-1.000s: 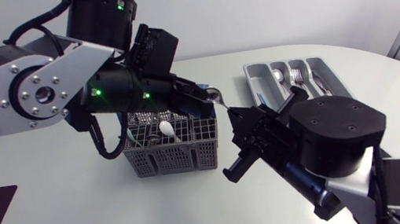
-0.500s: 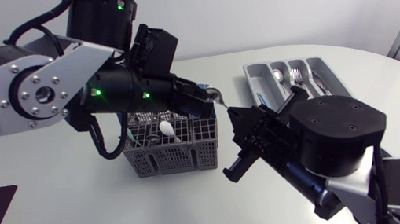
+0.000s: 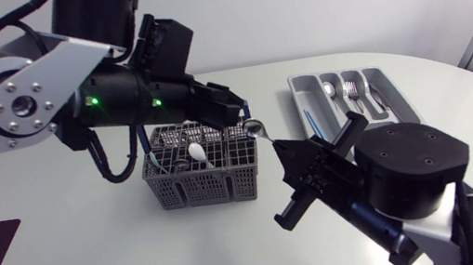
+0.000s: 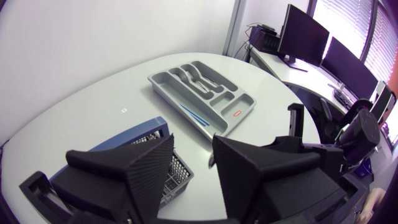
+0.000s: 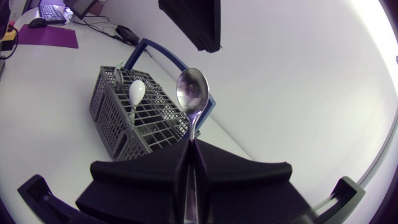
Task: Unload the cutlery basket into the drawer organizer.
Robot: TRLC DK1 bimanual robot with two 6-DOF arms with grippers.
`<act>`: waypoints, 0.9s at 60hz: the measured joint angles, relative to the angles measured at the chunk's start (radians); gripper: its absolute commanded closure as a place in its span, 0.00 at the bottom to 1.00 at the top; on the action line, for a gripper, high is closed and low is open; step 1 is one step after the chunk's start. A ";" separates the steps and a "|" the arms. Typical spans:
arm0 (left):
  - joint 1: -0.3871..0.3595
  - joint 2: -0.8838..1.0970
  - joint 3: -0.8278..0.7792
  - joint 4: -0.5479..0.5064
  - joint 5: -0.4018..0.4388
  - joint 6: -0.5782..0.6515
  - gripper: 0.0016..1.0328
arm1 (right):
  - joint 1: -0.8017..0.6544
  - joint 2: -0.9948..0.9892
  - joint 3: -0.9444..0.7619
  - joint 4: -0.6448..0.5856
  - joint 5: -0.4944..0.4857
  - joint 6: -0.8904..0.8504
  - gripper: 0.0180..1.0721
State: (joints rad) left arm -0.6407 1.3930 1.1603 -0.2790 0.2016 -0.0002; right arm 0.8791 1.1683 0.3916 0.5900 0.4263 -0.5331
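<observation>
My worry is that the right pincer (image 5: pixel 191 148) pinches the spoon (image 5: pixel 191 90) only by its thin handle. It could swivel or slip on the swing to the organizer (image 3: pixel 303 96) at far right. The spoon's bowl stands ahead of the closed fingers, just right of the basket (image 3: pixel 198 191). The left pincer (image 4: pixel 193 149) hangs open and empty over the basket.

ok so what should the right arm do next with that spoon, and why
Probably carry the spoon toward the organizer. The right gripper is shut on its handle, bowl sticking out ahead, and the left gripper is open and apart from it by the basket, so the handover looks done.
</observation>
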 measured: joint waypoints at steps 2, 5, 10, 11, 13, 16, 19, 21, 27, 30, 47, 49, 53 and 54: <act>0.014 -0.007 0.000 0.000 0.000 0.000 0.36 | -0.015 -0.026 -0.005 -0.033 -0.033 -0.001 0.94; 0.035 -0.016 0.000 -0.001 0.000 0.000 0.36 | -0.055 -0.069 -0.010 -0.089 -0.100 -0.004 0.94; 0.075 -0.029 0.000 -0.005 0.000 0.012 0.35 | -0.151 -0.137 -0.014 -0.172 -0.213 -0.016 0.94; 0.085 -0.032 0.000 -0.008 0.000 0.023 0.35 | -0.184 -0.151 -0.014 -0.193 -0.254 -0.017 0.94; 0.101 -0.035 0.000 -0.010 0.000 0.032 0.33 | -0.238 -0.173 -0.013 -0.228 -0.317 -0.020 0.94; 0.125 -0.039 0.006 -0.029 0.010 0.055 0.33 | -0.335 -0.199 -0.012 -0.284 -0.421 -0.031 0.94; 0.147 -0.039 0.014 -0.047 0.031 0.083 0.33 | -0.415 -0.212 -0.008 -0.332 -0.500 -0.050 0.94; 0.161 -0.039 0.018 -0.060 0.039 0.106 0.33 | -0.467 -0.215 -0.005 -0.359 -0.546 -0.067 0.94; 0.198 -0.039 0.025 -0.110 0.083 0.175 0.33 | -0.591 -0.214 0.014 -0.433 -0.676 -0.122 0.94; 0.211 -0.039 0.026 -0.143 0.091 0.214 0.33 | -0.643 -0.209 0.027 -0.456 -0.731 -0.149 0.94; 0.225 -0.078 0.008 -0.331 0.108 0.482 0.33 | -0.920 -0.056 0.137 -0.642 -0.997 -0.408 0.94; 0.225 -0.090 -0.003 -0.338 0.108 0.514 0.33 | -0.948 -0.029 0.151 -0.666 -1.017 -0.449 0.94; 0.225 -0.109 -0.024 -0.351 0.108 0.581 0.33 | -0.994 0.021 0.179 -0.711 -1.048 -0.529 0.94; 0.225 -0.112 -0.029 -0.352 0.108 0.594 0.33 | -1.003 0.033 0.186 -0.723 -1.053 -0.548 0.94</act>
State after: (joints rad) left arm -0.4152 1.2812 1.1313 -0.6315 0.3096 0.5934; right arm -0.1242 1.2015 0.5777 -0.1326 -0.6270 -1.0809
